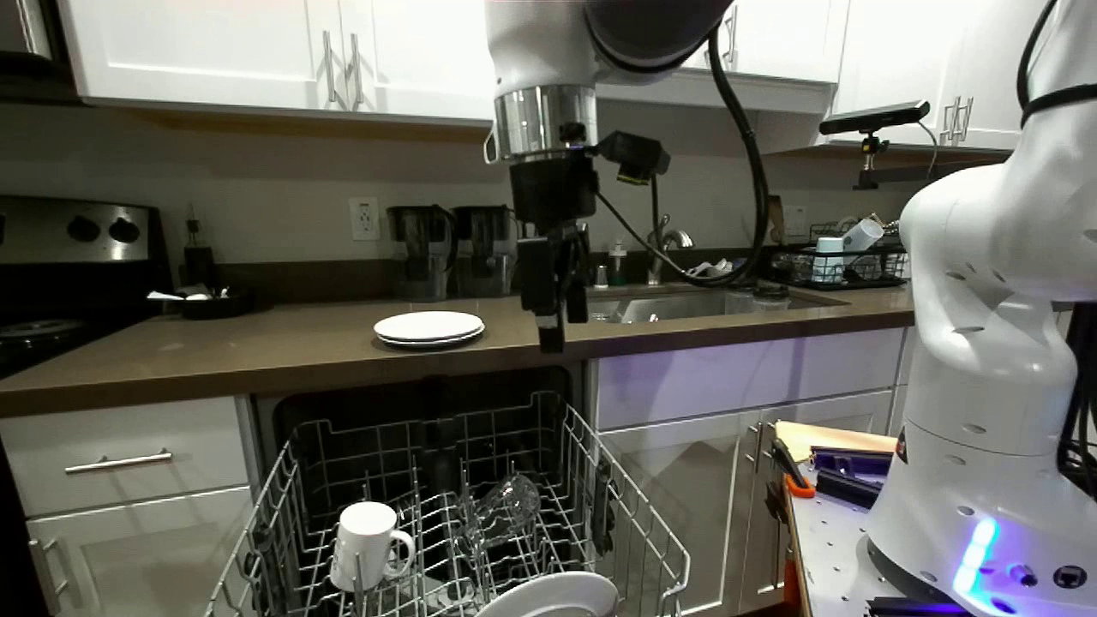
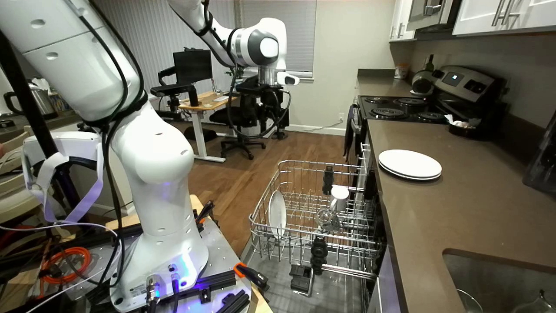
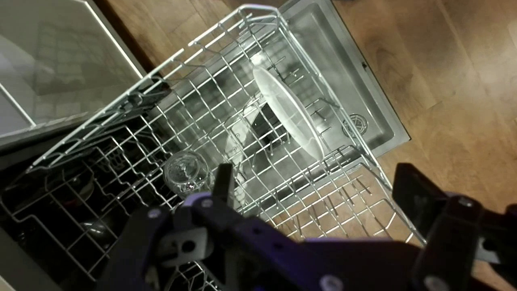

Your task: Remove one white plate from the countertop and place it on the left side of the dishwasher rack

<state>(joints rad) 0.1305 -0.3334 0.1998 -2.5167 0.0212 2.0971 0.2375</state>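
we are finding the claw (image 3: 317, 182) released, its fingers (image 3: 414, 196) standing wide apart, and in an exterior view we are seeing it hanging above the dishwasher rack (image 1: 630, 485). below, in the wrist view, we are looking down on a white plate (image 3: 288, 111) standing on edge, a little tilted, among the wires. a glass (image 3: 185, 169) is leaning in the rack, and in both exterior views a white mug (image 1: 364, 546) is standing near it. farther out, a stack of white plates (image 2: 410, 164) is lying flat on the brown table (image 2: 469, 208), near the edge beside the rack. beyond the stack, a black stove (image 2: 395, 106) is adjoining the table.
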